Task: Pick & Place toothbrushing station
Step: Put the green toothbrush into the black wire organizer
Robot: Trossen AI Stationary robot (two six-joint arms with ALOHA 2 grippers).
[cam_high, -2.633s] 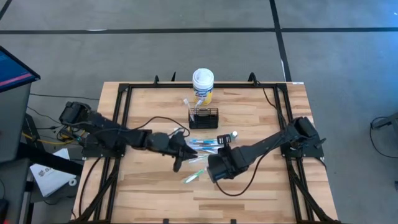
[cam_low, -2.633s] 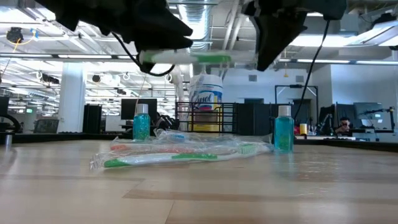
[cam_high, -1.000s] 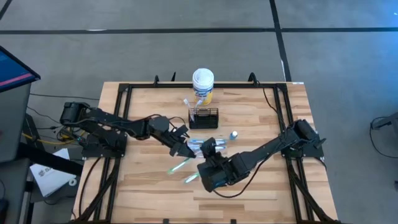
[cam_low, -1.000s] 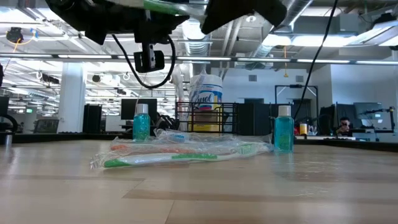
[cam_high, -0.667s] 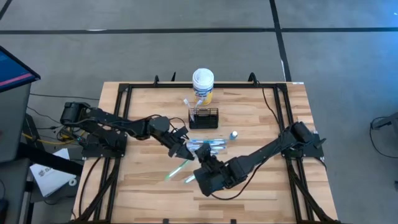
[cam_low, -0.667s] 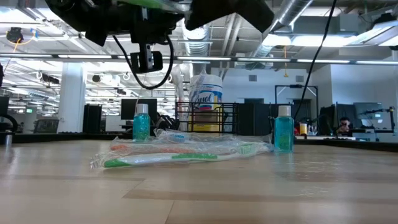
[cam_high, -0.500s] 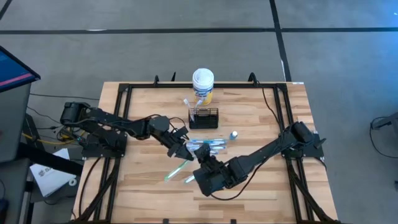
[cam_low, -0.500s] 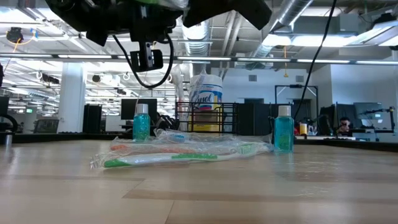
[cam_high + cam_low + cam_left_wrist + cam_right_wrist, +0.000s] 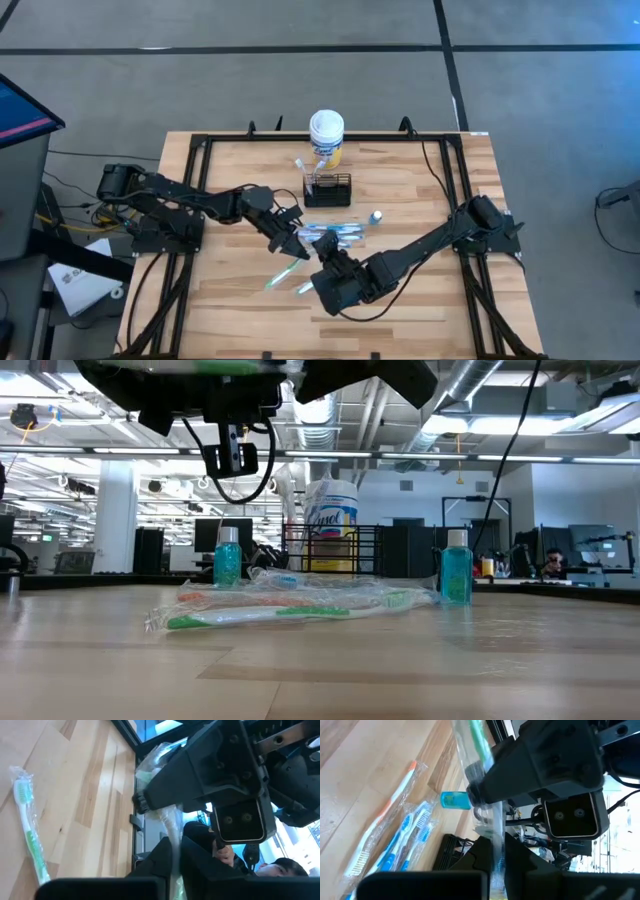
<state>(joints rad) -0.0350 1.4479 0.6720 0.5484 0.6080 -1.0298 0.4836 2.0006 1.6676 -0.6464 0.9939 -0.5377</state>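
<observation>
Above a pale wooden surface [image 9: 420, 300], the two dark robot arms meet near the middle, both gripping one clear-wrapped green toothbrush [image 9: 287, 272] in the air: the left hand [image 9: 298, 248] is closed on one end of the wrapper, the right hand [image 9: 322, 268] closed on the other. The small low black wire-mesh caddy [image 9: 327, 189] stands farther back, just in front of a yellow canister with a white lid [image 9: 326, 136], with a white item already poking from it. More wrapped toothbrushes [image 9: 335, 233] lie loose, so most of the filling looks undone. Compared with a second ago, the left hand's fingers have closed and the held toothbrush has barely shifted
</observation>
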